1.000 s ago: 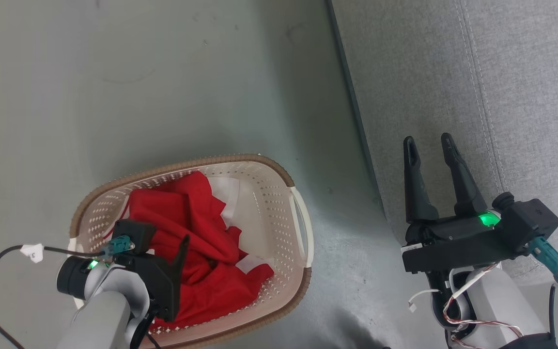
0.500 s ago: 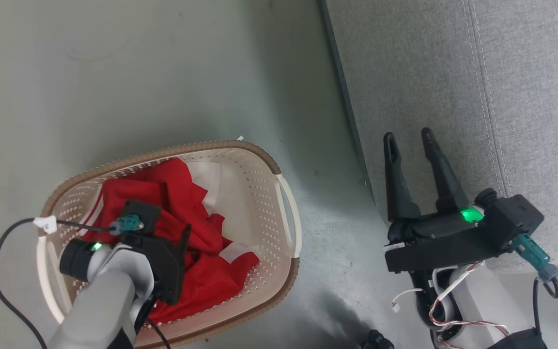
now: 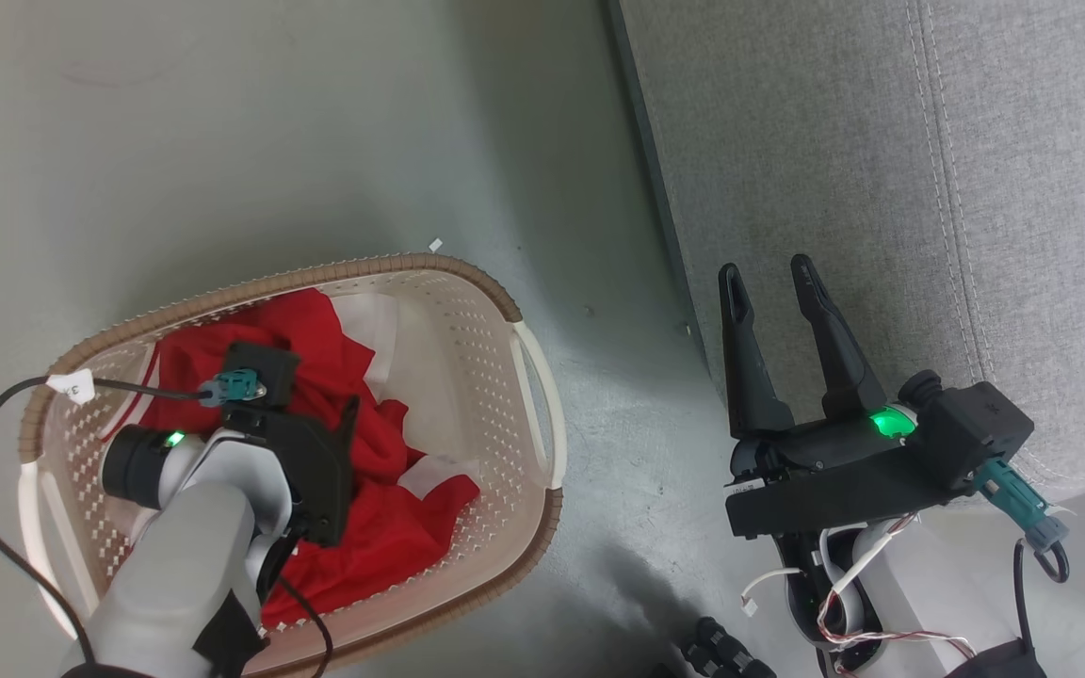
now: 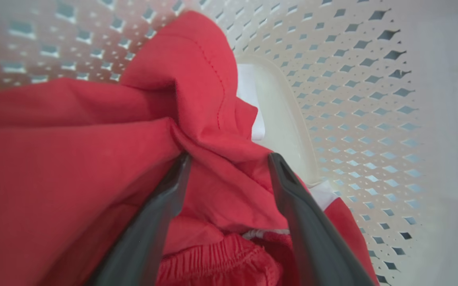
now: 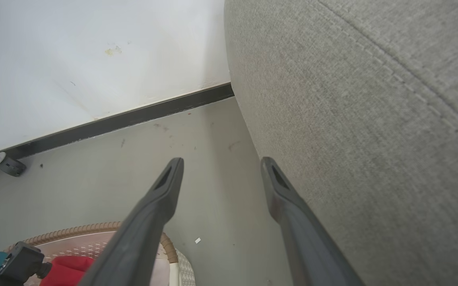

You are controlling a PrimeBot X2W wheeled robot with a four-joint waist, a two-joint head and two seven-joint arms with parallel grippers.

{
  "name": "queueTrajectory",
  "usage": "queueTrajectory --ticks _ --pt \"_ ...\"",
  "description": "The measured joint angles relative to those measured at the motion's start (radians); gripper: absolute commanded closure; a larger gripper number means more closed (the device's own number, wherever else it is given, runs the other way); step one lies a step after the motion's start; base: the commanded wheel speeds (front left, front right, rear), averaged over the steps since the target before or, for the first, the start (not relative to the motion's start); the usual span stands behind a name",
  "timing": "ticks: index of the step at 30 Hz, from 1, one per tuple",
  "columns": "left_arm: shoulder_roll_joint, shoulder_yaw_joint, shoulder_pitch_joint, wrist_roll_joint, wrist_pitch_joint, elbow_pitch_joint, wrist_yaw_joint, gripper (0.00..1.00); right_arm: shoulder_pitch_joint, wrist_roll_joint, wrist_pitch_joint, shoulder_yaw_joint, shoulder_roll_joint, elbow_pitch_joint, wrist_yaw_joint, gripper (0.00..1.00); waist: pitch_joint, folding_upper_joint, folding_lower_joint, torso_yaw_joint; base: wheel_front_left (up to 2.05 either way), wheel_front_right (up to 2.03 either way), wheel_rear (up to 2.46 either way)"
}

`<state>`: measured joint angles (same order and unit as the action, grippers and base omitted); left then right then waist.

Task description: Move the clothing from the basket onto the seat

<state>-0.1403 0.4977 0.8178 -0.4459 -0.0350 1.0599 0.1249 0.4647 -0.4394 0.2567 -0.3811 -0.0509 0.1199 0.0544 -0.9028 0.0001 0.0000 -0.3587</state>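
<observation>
While the left tool (image 4: 229, 159) straddles a raised fold of the clothing (image 4: 74, 167) heaped in the basket (image 3: 467, 377), lower left in the head view, its fingers (image 4: 153, 222) spread and gripping nothing, closing here may pinch only a thin layer that slips free. The left wrist view shows that fold; the head view hides it behind the arm (image 3: 185, 556). Farther right, the right tool (image 3: 766, 270) hangs open at the edge of the seat (image 3: 834, 141).
</observation>
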Motion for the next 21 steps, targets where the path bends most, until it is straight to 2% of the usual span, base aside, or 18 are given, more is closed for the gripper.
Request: queueTrajectory --ticks 5,12,20,21 --pt "0.010 0.021 0.021 0.018 0.000 0.030 -0.004 0.00 0.012 -0.002 0.000 -0.010 0.000 -0.006 0.008 0.00 -0.014 -0.0002 0.0000 -0.008 0.00 0.00 0.00" --pt "0.015 -0.012 0.040 0.010 0.020 0.065 -0.063 0.00 0.019 -0.002 0.000 -0.019 0.000 -0.013 0.017 0.00 -0.030 -0.0001 0.0000 -0.013 0.00 0.00 0.00" --pt "0.017 -0.039 0.060 -0.001 0.043 0.096 -0.091 0.00 0.019 -0.003 0.000 -0.033 0.001 -0.015 0.026 0.00 -0.038 -0.0001 0.0000 -0.014 0.00 0.00 0.00" --pt "0.018 -0.041 0.060 -0.003 0.046 0.098 -0.091 0.32 0.019 -0.003 0.000 -0.033 0.001 -0.015 0.026 0.00 -0.038 -0.0001 0.0000 -0.014 0.00 0.00 0.00"
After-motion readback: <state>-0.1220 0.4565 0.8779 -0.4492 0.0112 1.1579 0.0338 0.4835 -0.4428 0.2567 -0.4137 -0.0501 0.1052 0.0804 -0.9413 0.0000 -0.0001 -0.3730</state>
